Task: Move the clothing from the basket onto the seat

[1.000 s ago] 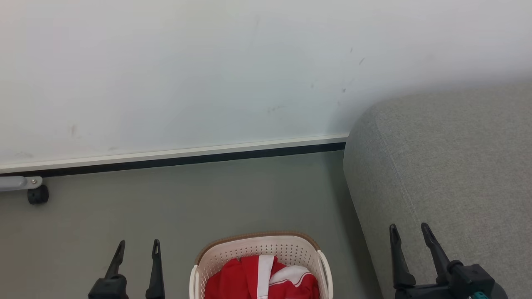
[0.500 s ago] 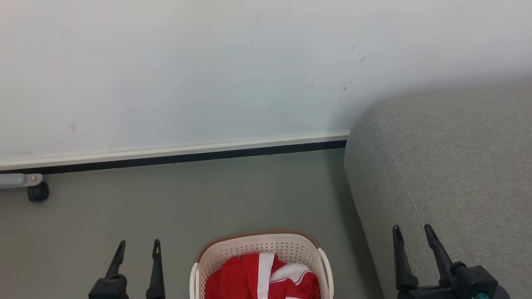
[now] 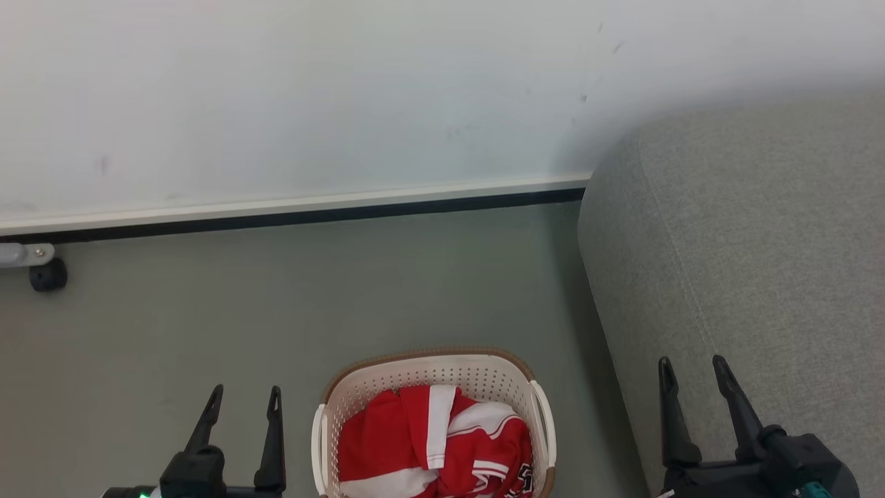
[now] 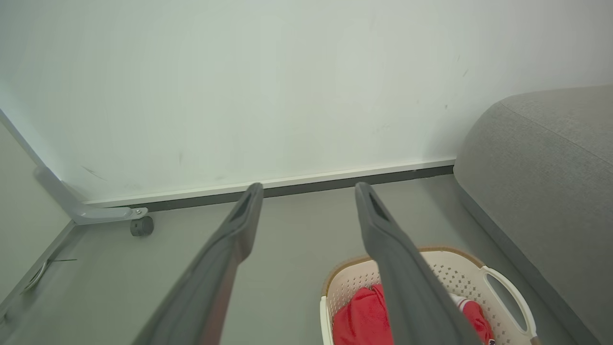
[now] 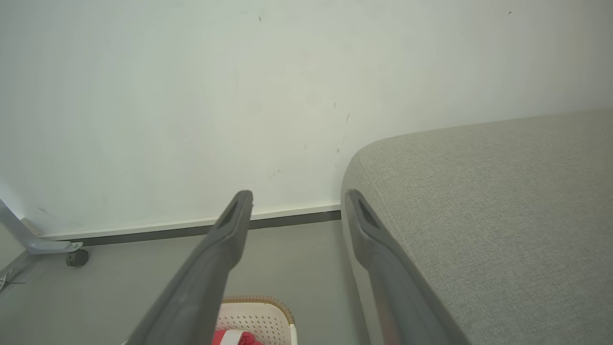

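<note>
Clothing [image 3: 432, 443]: red garments with white stripes, heaped loosely in the basket; none has been lifted out.
Basket [image 3: 429, 377]: cream, perforated, with a brown rim. It stands on the floor [image 3: 346, 277], just beside the side of the seat.
Seat [image 3: 747, 242]: large grey cushion to the right of the basket. No garment lies on the part in view.
Left gripper [image 3: 247, 391]: released, fingers spread, nothing between them. It hangs over the floor left of the basket, clear of the rim.
Right gripper [image 3: 692, 361]: released and empty, over the near edge of the seat.
Surroundings: pale wall [image 3: 346, 90] with a dark skirting line behind; a small black caster [image 3: 47, 274] at the far left.
Step in hand: judged to be the approach to a first pick, with transfer not begun.
Next move: a gripper must descend into the mouth of the basket, clear of wall and handle, and close on an upper fold. It must then lift above the rim before carrying rightward to the seat.
Risk: the loose fabric may drag a second garment or catch on the rim.
</note>
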